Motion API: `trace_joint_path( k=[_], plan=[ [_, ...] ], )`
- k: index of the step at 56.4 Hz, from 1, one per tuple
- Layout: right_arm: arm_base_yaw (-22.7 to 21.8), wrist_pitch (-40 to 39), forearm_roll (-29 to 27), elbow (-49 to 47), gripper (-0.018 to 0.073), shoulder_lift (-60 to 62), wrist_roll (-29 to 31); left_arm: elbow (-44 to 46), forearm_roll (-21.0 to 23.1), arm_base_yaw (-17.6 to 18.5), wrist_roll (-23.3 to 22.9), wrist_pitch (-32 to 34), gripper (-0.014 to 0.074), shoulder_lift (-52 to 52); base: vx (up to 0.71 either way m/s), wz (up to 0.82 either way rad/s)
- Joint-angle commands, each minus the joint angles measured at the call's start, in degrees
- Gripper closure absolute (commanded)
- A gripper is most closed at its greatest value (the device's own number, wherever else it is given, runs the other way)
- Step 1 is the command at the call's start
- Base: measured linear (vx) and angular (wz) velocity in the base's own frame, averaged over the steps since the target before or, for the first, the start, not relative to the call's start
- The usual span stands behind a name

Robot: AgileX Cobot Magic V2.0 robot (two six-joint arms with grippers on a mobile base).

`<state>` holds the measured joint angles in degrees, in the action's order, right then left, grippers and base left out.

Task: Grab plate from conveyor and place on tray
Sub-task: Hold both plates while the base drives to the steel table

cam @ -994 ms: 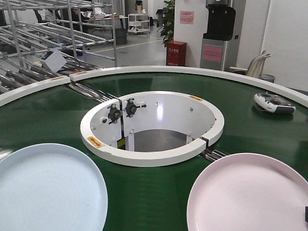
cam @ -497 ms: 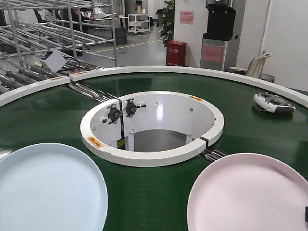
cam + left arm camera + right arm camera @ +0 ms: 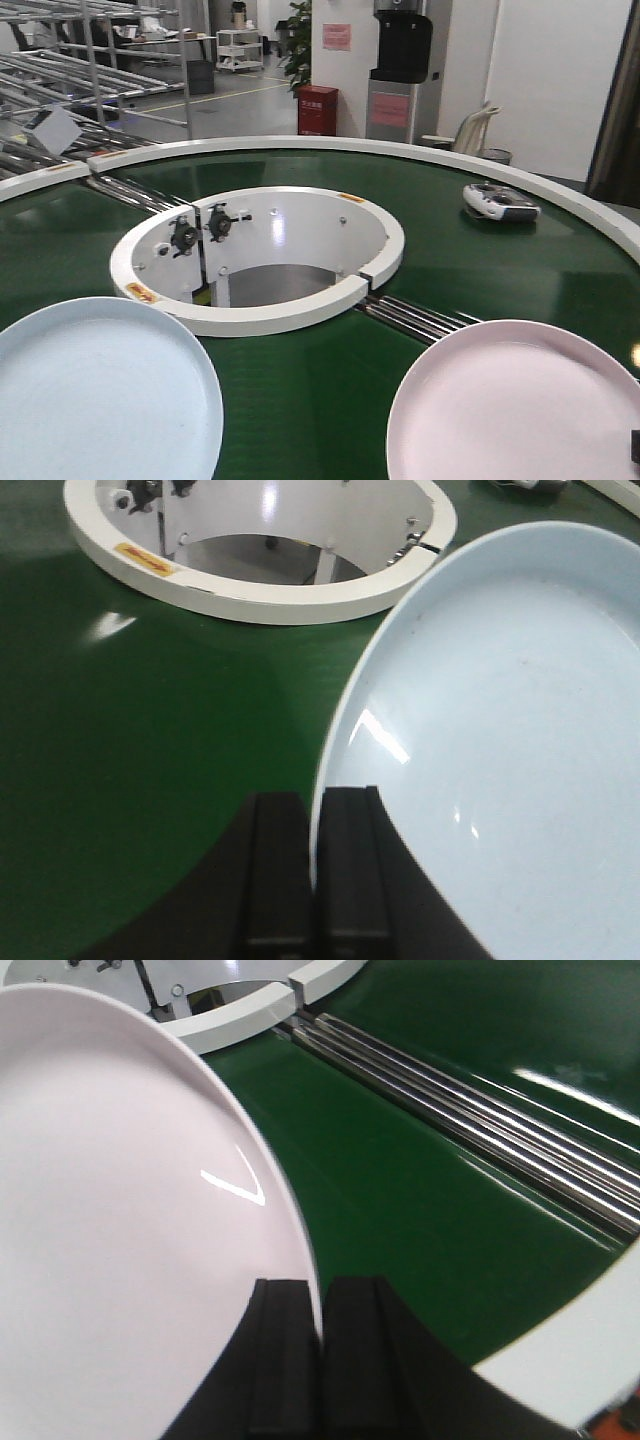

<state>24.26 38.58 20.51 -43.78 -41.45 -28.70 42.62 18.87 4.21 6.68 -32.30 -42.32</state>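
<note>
The pale pink plate [image 3: 510,410] hangs low over the conveyor's green belt [image 3: 300,390] at the lower right of the front view. In the right wrist view my right gripper [image 3: 322,1305] is shut on the right rim of the pink plate [image 3: 120,1210], one finger over it and one under. The pale blue plate [image 3: 100,400] is at the lower left. My left gripper [image 3: 315,820] is shut on the left rim of this blue plate [image 3: 500,730]. The tray is out of view.
The white ring of the central opening [image 3: 255,255] lies just beyond both plates. Steel rollers [image 3: 420,318] cross the belt between ring and outer rim [image 3: 570,1360]. A grey handheld controller [image 3: 500,203] rests on the far belt. Metal racks [image 3: 80,70] stand behind.
The front view has swung: the central ring, controller and background have slid left in the frame. Both plates keep their places in the picture, still gripped.
</note>
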Motion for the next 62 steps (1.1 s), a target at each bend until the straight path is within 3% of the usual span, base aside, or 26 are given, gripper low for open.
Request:
trace_joint_path(
  k=[1, 62],
  plan=[
    [-0.2, -4.11, 1.9, -1.61, 0.0568, 0.14, -0.17, 1.76, 1.44, 0.31, -0.1, 4.91, 0.0603, 0.42, -0.13, -0.43],
    [-0.2, -4.11, 1.9, -1.61, 0.0568, 0.14, -0.17, 1.76, 1.44, 0.31, -0.1, 4.91, 0.0603, 0.42, -0.15, -0.57]
  ],
)
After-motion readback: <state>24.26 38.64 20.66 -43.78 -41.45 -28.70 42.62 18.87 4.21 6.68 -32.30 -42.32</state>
